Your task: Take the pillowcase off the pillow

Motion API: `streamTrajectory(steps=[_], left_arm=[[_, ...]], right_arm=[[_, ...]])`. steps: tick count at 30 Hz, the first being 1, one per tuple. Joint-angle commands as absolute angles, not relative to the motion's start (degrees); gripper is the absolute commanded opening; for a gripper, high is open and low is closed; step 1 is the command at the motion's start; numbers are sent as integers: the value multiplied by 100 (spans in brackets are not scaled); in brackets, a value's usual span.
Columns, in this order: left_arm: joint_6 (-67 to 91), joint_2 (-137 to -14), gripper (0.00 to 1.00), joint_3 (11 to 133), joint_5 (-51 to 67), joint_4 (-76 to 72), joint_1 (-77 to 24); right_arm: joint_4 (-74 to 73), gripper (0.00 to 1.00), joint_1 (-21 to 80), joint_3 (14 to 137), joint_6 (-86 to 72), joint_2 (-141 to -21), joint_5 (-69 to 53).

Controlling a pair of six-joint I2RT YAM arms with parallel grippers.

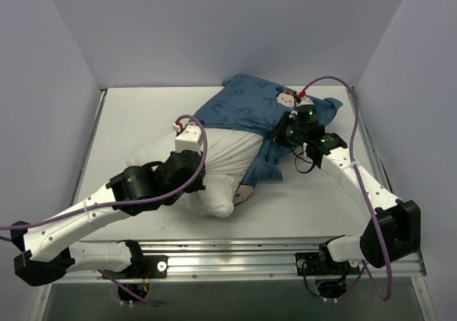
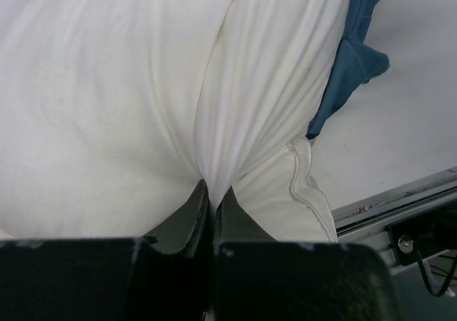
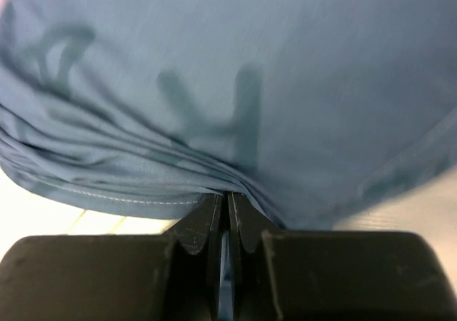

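Observation:
The white pillow (image 1: 228, 157) lies mid-table with its near half bare. The dark-blue pillowcase (image 1: 246, 103) covers its far half and trails down the right side. My left gripper (image 1: 191, 139) is shut on a pinched fold of the pillow (image 2: 214, 85); the fold runs between its fingers (image 2: 187, 221). My right gripper (image 1: 294, 132) is shut on a bunched edge of the pillowcase (image 3: 235, 85), which fills the right wrist view. A strip of pillowcase (image 2: 353, 57) shows at the right of the left wrist view.
White walls enclose the table on three sides. A metal rail (image 1: 235, 253) runs along the near edge and also shows in the left wrist view (image 2: 400, 200). A purple cable (image 1: 353, 132) loops over the right arm.

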State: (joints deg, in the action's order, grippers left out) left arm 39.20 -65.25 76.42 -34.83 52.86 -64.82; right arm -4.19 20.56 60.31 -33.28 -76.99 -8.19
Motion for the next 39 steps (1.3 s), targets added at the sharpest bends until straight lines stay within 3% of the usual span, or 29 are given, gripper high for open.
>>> streamTrajectory(steps=[1, 6, 10, 14, 20, 26, 31, 34, 37, 38, 39], left_arm=[[3744, -5661, 2, 8095, -3797, 7144, -6451], [3692, -5782, 2, 7981, -3385, 6743, -6434], [3612, -6265, 2, 7945, -3173, 5699, -6425], [3376, -6863, 2, 8261, -3164, 5072, -6364], [3015, -7953, 2, 9236, -2971, 4878, -6223], [2892, -8235, 2, 9729, -2900, 4930, -6144], [2892, -8218, 2, 9914, -2936, 5089, -6144], [2900, -8148, 2, 10002, -2866, 5211, -6144], [2918, -8016, 2, 10090, -2725, 5387, -6144], [2927, -7885, 2, 10107, -2690, 5457, -6144], [2962, -7823, 2, 10116, -2681, 5615, -6144]], right_arm=[[-563, 0, 1064, 6502, -3243, -7927, 853], [-62, 0, 1440, 6478, -3077, -7884, -288], [-167, 3, 2179, 6232, -3014, -7604, -457], [-255, 33, 2312, 5486, -3261, -6875, -755], [-1159, 68, 2329, 4896, -3024, -5591, -869], [-854, 80, 2364, 4019, -3348, -5063, -1687], [-361, 79, 2382, 3560, -3472, -5264, -1521], [-53, 66, 2373, 3445, -3410, -5519, -1336], [482, 44, 2356, 3445, -3393, -5870, -1301], [657, 29, 2329, 3463, -3375, -6071, -1249], [694, 20, 2277, 3506, -3366, -6186, -1178]])
